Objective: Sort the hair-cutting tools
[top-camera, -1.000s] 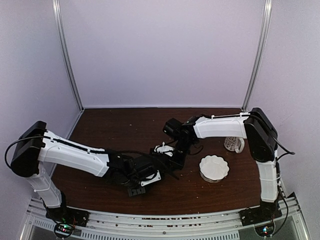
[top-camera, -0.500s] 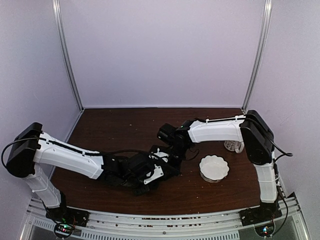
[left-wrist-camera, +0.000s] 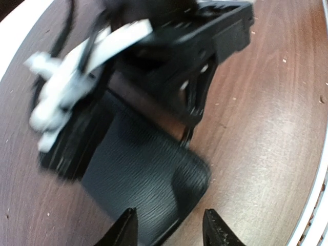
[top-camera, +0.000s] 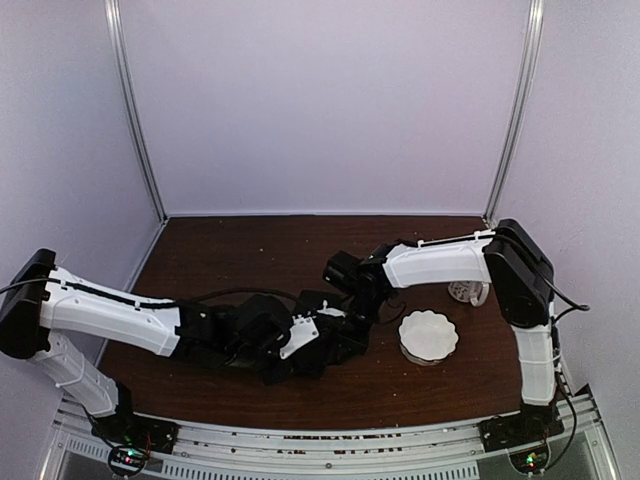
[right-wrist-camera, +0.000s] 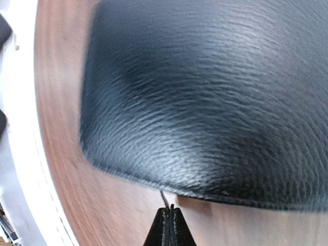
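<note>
The flat black zip case (left-wrist-camera: 138, 174) lies on the brown table and also fills the right wrist view (right-wrist-camera: 215, 92). My left gripper (left-wrist-camera: 171, 230) is open, its fingertips straddling the case's near rounded corner. My right gripper (right-wrist-camera: 168, 218) is shut on a thin dark strand at the case's edge, seemingly its zip pull; it also shows in the left wrist view (left-wrist-camera: 192, 102), reaching down at the case's far side. In the top view both grippers meet over the case (top-camera: 345, 345). No scissors or black clip pieces are in view.
A white scalloped bowl (top-camera: 428, 335) stands right of the case. A small white patterned cup (top-camera: 466, 290) stands behind it, by the right arm. The table's front rail (top-camera: 330, 432) runs close below the left arm.
My left arm has leaned lower, its elbow slightly further left, keeping its gripper over the case. My right gripper has shifted slightly while staying at the case's far edge.
</note>
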Robot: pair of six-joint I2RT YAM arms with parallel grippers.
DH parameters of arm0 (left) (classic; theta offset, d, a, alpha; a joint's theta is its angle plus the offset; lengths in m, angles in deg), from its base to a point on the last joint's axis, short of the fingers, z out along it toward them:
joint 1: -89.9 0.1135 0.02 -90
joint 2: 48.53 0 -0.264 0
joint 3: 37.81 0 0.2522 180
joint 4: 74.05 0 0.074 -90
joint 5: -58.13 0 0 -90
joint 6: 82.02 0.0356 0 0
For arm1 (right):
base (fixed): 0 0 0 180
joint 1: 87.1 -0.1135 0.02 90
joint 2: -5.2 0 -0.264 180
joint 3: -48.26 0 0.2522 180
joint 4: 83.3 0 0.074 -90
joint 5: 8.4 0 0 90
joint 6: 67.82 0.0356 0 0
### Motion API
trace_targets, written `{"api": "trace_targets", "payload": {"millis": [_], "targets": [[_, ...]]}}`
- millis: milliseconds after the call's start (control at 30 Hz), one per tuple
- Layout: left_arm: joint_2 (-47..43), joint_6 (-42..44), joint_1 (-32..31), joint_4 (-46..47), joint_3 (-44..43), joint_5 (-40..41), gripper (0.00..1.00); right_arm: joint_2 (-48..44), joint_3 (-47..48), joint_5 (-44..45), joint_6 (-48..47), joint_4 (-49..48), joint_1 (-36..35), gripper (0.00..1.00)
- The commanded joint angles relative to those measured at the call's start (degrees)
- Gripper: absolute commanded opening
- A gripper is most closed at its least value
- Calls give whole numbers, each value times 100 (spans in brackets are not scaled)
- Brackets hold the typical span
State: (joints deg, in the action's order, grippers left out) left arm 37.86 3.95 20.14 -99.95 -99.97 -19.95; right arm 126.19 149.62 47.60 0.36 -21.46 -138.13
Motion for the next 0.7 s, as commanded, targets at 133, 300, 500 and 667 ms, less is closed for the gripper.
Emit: {"api": "trace_targets", "payload": {"millis": [133,300,500,667], "targets": [[6,-650,191,-108,151,467,47,-188,158,1098,246,189,759,0],[163,-936,356,-170,90,694,48,407,1297,1435,152,507,866,0],[-392,-1414,1403,76,269,353,64,847,1942,1262,84,663,844,0],[-524,-1589,2749,147,155,-784,66,850,1954,1228,-61,554,776,0]]}}
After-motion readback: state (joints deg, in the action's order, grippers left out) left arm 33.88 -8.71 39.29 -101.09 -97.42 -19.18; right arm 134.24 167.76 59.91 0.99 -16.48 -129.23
